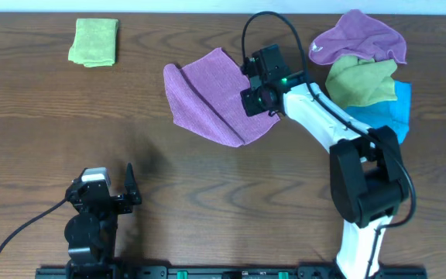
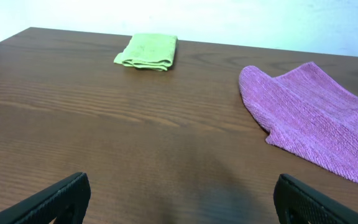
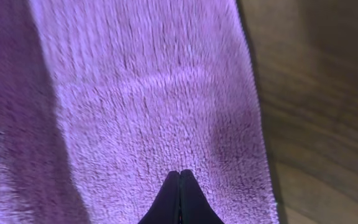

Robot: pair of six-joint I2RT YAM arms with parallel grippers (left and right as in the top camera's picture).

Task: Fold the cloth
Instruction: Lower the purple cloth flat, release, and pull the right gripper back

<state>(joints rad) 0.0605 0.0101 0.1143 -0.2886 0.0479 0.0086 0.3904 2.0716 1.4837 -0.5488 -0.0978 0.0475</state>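
The cloth is pinkish-mauve and lies in the middle of the table, partly doubled over along its left side. It also shows at the right of the left wrist view and fills the right wrist view. My right gripper is at the cloth's right edge. Its tips are pressed together into the pile and pinch the fabric. My left gripper rests near the front left, far from the cloth. It is open wide over bare wood.
A folded light-green cloth lies at the back left. At the back right is a heap of a lilac cloth, an olive-green one and a blue one. The right arm stretches past that heap.
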